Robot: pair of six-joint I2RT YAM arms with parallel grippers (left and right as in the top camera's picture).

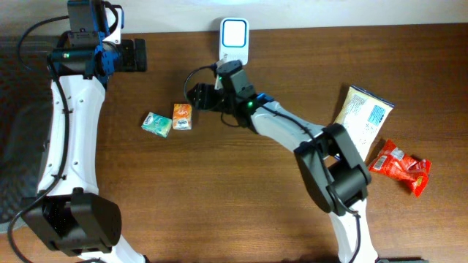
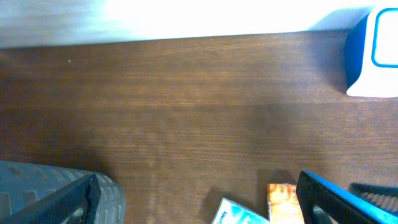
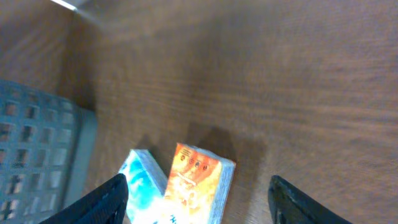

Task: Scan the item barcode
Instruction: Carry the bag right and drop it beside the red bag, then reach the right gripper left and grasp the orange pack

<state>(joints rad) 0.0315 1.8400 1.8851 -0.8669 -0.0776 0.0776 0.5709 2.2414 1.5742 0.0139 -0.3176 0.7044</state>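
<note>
Orange small carton (image 1: 182,116), its print too blurred to read, lies on the brown wooden table (image 1: 219,190) just beside a teal carton (image 1: 157,124), near the white-and-blue scanner (image 1: 234,36). Right gripper (image 1: 192,96) hovers beside the orange carton, jaws apart, holding nothing. Left gripper (image 1: 140,55) stands wide open and empty.

No print is reading clearly: markings are showing on the orange box (image 3: 196,183) and teal box (image 3: 146,190) before the right hand (image 1: 196,95), too blurred.
</note>
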